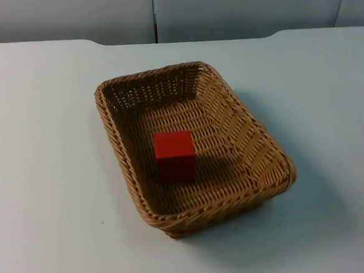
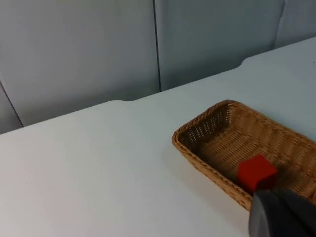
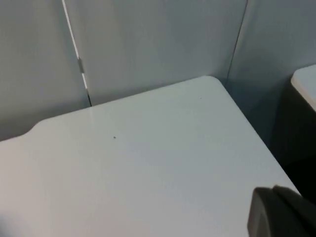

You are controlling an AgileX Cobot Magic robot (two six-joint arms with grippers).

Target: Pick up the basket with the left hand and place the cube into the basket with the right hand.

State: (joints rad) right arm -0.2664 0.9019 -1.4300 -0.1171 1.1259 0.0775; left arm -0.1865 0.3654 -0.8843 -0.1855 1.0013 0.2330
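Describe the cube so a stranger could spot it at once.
On the white table sits one woven tan basket. The cube rests on the basket's floor near the middle, apart from the walls. It is the only solid red, smooth-sided thing there.

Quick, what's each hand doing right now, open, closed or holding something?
Left hand: holding nothing; open or closed cannot be told.
Right hand: holding nothing; cannot be told.

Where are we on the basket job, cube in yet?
Done: the red cube sits on the floor of the wicker basket. In hand: nothing; the basket stands on the white table, no gripper on it. Left: judging by this, at most pulling the arms clear, since the cube is in.
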